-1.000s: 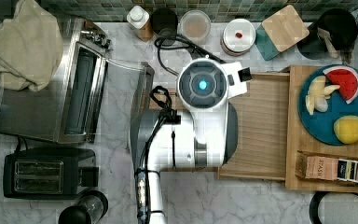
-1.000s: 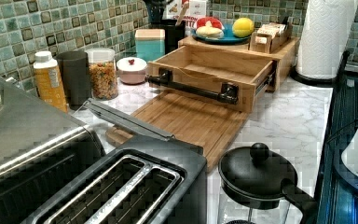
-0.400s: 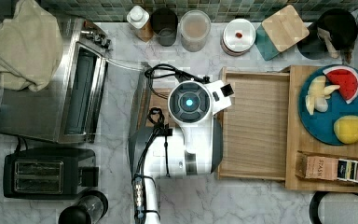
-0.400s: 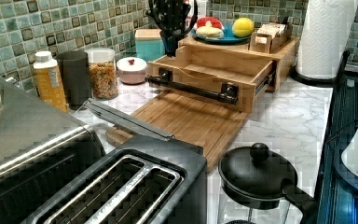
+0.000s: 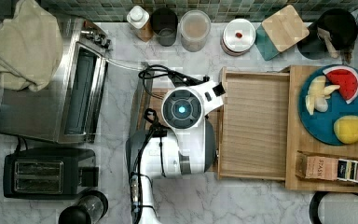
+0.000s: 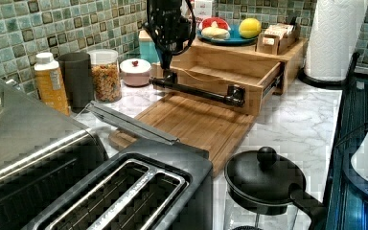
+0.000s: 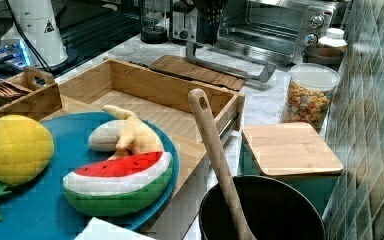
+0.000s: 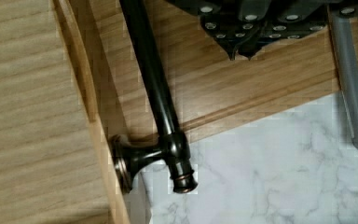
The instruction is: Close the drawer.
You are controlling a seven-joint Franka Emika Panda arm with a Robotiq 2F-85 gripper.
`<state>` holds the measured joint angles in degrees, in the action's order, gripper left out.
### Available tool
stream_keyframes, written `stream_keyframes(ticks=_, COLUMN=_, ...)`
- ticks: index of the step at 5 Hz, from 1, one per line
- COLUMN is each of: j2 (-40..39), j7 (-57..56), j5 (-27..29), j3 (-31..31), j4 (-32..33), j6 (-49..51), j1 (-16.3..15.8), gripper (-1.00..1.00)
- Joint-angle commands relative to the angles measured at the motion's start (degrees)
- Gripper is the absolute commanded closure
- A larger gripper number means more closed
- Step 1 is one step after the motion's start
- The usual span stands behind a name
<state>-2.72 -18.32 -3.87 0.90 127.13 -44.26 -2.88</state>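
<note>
White-and-grey arm point(image 5: 177, 149) with black cables and a glowing blue-lit round cap.

Marble counter point(image 5: 261, 205) carries toaster oven point(image 5: 51, 93), toaster point(image 5: 46, 173), cutting board point(image 6: 191, 122)

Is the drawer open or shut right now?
Open. The drawer is pulled well out of its stand, its bare floor exposed, and its dark handle hangs over the cutting board.

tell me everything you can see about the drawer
The drawer is a wide, shallow tray of pale grained wood with thin raised walls, pulled well out of its matching stand and empty inside. A dark metal bar handle on two posts runs across its front, above the bamboo cutting board. The tool hangs close beside the handle; contact is unclear.
</note>
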Motion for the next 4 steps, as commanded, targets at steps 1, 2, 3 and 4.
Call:
stream_keyframes(ticks=1, j2=-2.0, j7=1.6, j5=-7.7, j3=0.2, j4=3.8, j6=-2.4, j1=-0.4, gripper=1.0)
stream_keyframes(ticks=2, j2=-3.1, j7=-1.1, j5=-6.3, j3=-1.1, j4=4.6, j6=-4.7, j1=-0.2, gripper=1.0)
stream_keyframes(ticks=3, j2=-4.2, j7=0.9, j5=-7.6, j3=-0.4, j4=6.9, j6=-10.6, j1=0.5, gripper=1.0)
stream_keyframes(ticks=4, j2=-4.4, j7=3.2, j5=-9.2, j3=-1.0, j4=6.8, j6=-10.2, j1=0.1, gripper=1.0)
